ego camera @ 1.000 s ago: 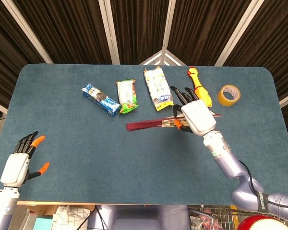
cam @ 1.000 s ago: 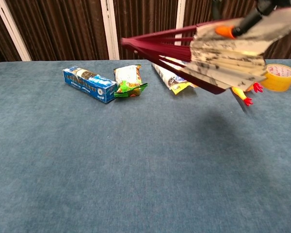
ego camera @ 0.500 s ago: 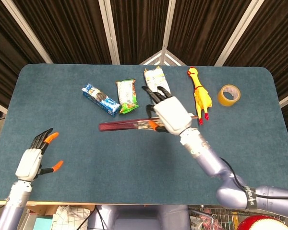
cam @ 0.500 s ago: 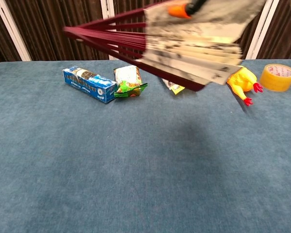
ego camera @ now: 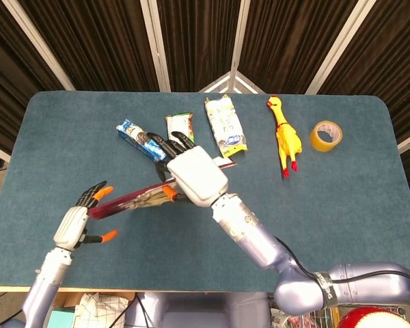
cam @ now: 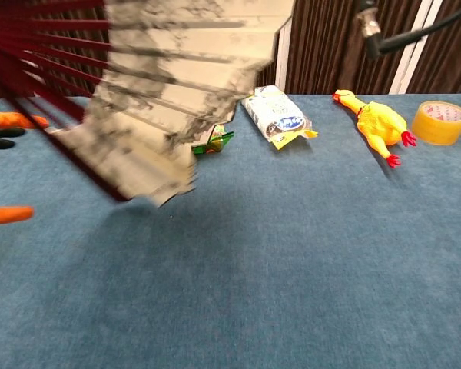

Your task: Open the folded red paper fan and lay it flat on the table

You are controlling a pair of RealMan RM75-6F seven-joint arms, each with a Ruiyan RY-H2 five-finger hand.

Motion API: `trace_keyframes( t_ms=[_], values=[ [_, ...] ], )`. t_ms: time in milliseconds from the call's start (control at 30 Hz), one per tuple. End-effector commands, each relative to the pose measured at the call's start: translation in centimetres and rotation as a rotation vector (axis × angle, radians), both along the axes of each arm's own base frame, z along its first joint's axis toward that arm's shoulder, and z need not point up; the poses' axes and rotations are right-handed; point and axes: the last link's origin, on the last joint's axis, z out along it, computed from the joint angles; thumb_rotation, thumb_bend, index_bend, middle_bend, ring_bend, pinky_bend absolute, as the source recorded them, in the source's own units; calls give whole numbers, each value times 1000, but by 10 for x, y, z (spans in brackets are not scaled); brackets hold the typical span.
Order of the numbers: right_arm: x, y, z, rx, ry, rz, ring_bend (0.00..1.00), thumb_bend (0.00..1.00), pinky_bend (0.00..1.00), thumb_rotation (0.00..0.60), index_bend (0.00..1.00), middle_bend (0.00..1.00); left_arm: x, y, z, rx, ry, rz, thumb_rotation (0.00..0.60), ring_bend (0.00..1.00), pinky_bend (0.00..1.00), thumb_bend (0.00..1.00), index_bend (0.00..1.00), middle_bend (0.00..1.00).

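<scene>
Covering the worktop (ego camera: pixel 369 205): teal-blue carpet-like cloth, rounded corners, stretched edge to edge
Room: dark brown pleated curtains behind, crossed by pale slanted and upright frame bars
Snack packs, three: blue biscuit pack (ego camera: pixel 133 134), mostly hidden green pack (ego camera: pixel 178 124), white-and-yellow pack (ego camera: pixel 225 126), in a row along the far side
Rubber chicken (ego camera: pixel 283 133), one: yellow with red feet, lying lengthwise just right of the white-and-yellow pack
Tape roll (ego camera: pixel 325 135), one: tan, flat on the cloth near the right edge, apart from the chicken
Fan (ego camera: pixel 133 200), one: red ribs with pale printed paper, raised above the left-centre of the worktop, partly spread in the chest view, where it fills the upper left as a blurred wedge (cam: pixel 165 92)
Right robot hand (ego camera: pixel 191 174): white back toward the head camera, dark fingers closed around the fan near its paper end, arm reaching across from the lower right
Left robot hand (ego camera: pixel 78 222): holding nothing, fingers apart with orange tips, just beside the rib end of the fan; contact cannot be told
Left fingertips in the chest view (cam: pixel 19 121): two orange tips at the left edge, apart from each other
Count of robot hands: two
</scene>
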Motion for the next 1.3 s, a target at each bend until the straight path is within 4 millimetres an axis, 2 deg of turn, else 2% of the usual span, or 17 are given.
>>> trace_keyframes(
  t_ms=[33,267,400,567,867,1100,1300],
  values=[
    [8,5,0,15,-24,5,222,402,128,600,708,96,4,4,-5,-11,-16,-7,600,0,0,244,138,0],
    [24,13,7,35,-81,4,222,402,132,600,708,96,14,9,-19,-28,-63,-24,600,0,0,244,167,1],
    [33,19,14,36,-102,21,222,402,137,600,711,96,19,12,-27,-13,-102,-16,600,0,0,248,269,48],
    [38,26,23,18,-98,34,222,402,138,600,716,96,29,15,-34,-5,-163,-14,600,0,15,336,377,109],
    [17,14,35,-36,-76,-52,222,402,138,600,722,96,26,5,-29,9,-137,-34,600,0,17,352,395,117],
    [2,3,41,-58,-66,-88,222,403,138,600,722,96,21,-1,-22,9,-133,-44,600,0,17,349,306,112],
    [-6,0,39,-49,-66,-104,222,402,138,600,722,96,17,1,-17,33,-147,-30,600,0,17,348,402,140]
  ],
)
